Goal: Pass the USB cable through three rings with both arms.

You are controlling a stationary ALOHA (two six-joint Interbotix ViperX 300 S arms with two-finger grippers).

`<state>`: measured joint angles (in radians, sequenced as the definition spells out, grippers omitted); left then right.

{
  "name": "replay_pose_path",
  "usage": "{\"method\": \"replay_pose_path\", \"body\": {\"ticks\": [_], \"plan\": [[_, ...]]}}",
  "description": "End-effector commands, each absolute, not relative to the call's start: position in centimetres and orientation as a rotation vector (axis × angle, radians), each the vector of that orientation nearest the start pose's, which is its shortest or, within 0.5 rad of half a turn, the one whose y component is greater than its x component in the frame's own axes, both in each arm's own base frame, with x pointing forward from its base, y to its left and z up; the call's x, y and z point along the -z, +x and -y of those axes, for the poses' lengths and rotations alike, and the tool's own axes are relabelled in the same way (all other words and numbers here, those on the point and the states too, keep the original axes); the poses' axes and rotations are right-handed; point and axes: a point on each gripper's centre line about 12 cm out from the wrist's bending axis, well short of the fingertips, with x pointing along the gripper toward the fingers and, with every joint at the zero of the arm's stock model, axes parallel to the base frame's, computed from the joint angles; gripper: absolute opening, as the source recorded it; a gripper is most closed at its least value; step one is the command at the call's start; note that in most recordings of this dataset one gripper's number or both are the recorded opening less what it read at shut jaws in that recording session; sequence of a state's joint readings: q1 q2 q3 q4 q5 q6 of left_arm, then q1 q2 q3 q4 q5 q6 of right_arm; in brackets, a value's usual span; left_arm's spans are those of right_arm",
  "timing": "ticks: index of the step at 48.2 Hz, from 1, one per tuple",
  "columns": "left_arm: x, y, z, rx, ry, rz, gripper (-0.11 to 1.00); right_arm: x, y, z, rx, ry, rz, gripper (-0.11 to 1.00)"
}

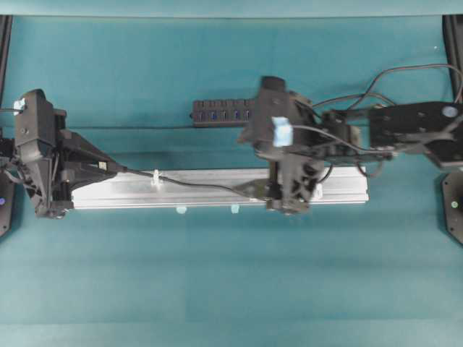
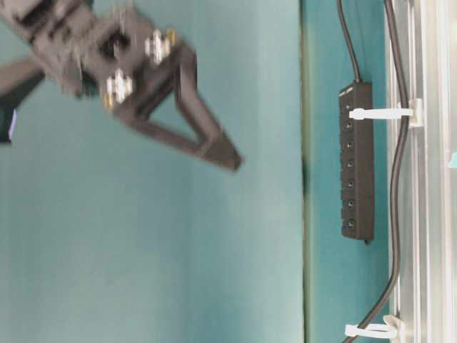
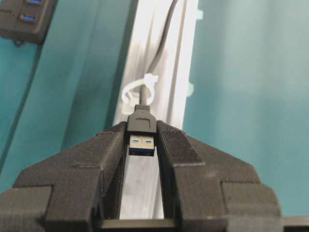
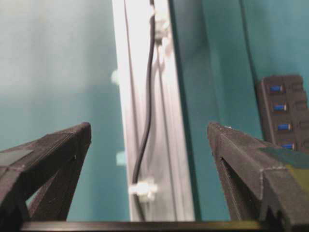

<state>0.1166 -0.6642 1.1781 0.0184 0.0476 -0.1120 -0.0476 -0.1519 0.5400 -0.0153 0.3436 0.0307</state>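
USB cable (image 1: 195, 183) runs along the rail (image 1: 217, 195) through all rings in view, its plug (image 3: 142, 140) clamped in the left jaws, while the right jaws hang wide above it.

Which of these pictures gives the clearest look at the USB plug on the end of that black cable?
The left wrist view: the USB plug sits close up, pinched in the left hand, its blue insert facing the camera. The overhead view shows only a tiny pale speck. The table-level and right wrist views show cable, no plug.
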Motion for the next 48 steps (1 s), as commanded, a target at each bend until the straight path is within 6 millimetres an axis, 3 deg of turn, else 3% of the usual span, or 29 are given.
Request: {"method": "replay_pose_path", "body": {"ticks": [1, 24, 34, 48], "plan": [[-20.3, 22.8, -2.6, -0.136, -0.116, -0.508, 0.23, -25.6, 37.0, 1.5, 0.048, 0.027, -0.676, 0.69], [-20.3, 22.9, -2.6, -0.136, -0.116, -0.507, 0.23, -26.5, 32.5, 1.1, 0.038, 0.024, -0.483, 0.64], [-20.4, 22.9, -2.7, -0.136, -0.116, -0.503, 0.23, -26.4, 31.9, 0.9, 0.033, 0.028, -0.478, 0.56], [-20.5, 22.9, -2.7, -0.136, -0.116, -0.502, 0.23, -26.3, 31.9, 0.8, 0.032, 0.034, -0.48, 0.56]]}}
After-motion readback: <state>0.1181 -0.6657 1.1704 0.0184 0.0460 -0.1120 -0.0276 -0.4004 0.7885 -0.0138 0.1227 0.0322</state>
